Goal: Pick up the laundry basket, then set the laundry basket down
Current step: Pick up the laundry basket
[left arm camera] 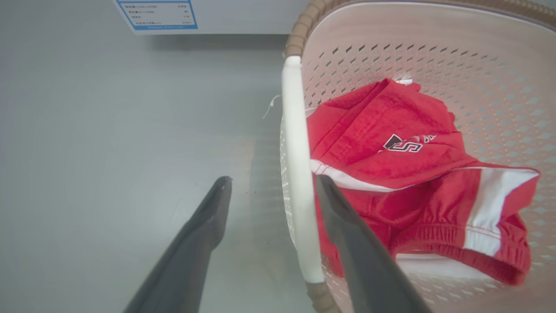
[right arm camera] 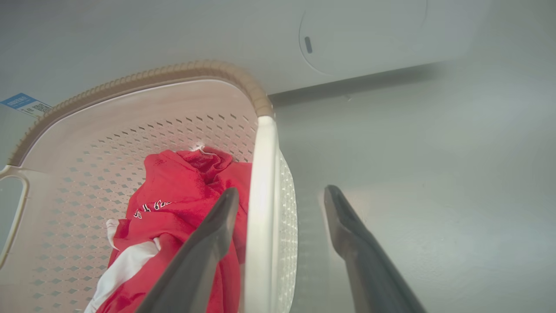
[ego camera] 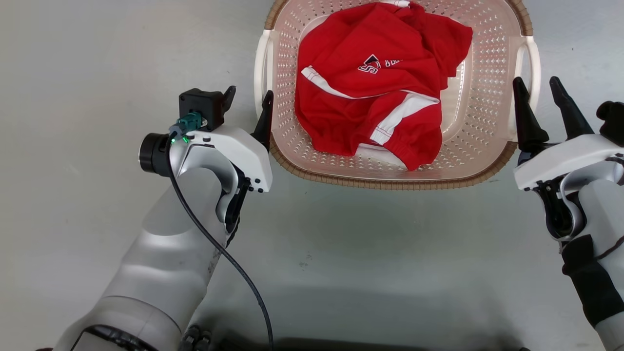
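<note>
Laundry basket (ego camera: 390, 184) sitting on the grey floor (ego camera: 97, 73), with a gripper astride each white side handle.
Both sets of jaws stand wide and grip nothing: the left gripper (ego camera: 247, 105) has one finger outside the left handle (left arm camera: 297, 174) and one inside the wall, and the right gripper (ego camera: 537, 87) straddles the right handle (right arm camera: 263, 208) the same way. From above, bare floor lies open to either side of the basket and along its near brown rim. A crumpled red garment (ego camera: 370, 92) with white stripes fills the bottom. The wrist views add what lies past the far rim: a white machine front (right arm camera: 369, 34) close behind the basket, with a blue-bordered label (left arm camera: 158, 13) on it.
</note>
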`<state>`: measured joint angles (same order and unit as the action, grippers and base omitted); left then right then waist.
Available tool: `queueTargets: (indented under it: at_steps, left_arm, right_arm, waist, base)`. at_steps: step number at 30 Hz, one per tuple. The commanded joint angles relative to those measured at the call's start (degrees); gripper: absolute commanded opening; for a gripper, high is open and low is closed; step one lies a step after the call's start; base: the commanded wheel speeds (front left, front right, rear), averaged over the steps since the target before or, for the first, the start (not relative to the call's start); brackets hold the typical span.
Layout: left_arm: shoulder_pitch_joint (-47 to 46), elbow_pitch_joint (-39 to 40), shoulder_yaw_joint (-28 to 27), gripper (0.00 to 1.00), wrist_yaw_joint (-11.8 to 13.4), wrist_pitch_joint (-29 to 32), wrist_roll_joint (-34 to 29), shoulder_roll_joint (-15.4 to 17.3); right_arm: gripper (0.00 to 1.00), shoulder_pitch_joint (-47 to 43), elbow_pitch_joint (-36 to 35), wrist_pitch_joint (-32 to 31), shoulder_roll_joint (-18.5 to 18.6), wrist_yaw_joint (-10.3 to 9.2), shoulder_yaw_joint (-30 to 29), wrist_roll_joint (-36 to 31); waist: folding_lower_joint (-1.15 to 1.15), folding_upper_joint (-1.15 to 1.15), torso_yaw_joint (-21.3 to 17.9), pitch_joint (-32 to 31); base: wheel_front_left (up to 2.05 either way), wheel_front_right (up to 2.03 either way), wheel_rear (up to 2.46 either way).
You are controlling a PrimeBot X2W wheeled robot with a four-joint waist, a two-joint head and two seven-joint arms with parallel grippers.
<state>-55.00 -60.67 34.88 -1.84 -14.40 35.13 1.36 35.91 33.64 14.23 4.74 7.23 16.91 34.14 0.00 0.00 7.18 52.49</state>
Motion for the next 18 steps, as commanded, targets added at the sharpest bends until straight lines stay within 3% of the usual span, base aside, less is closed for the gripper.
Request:
queueTargets:
  at_steps: [1, 18]
  left_arm:
    - [-0.68, -0.98, 0.35, 1.0, -0.3, -0.59, 0.73, 1.53]
    - [-5.89, -8.3, 6.31, 1.0, -0.63, 0.67, 7.33, 1.52]
  right_arm:
    - [1.0, -0.2, 0.88, 0.76, -0.22, 0.25, 2.4, 1.47]
    - [1.0, 6.35, 5.97, 0.76, -0.97, 0.25, 7.83, 7.88]
  waist:
    - [0.0, 0.0, -0.29, 0.46]
    - [0.0, 0.0, -1.63, 2.56]
  base:
    - [0.0, 0.0, 0.0]
    - [0.0, 0.0, 0.0]
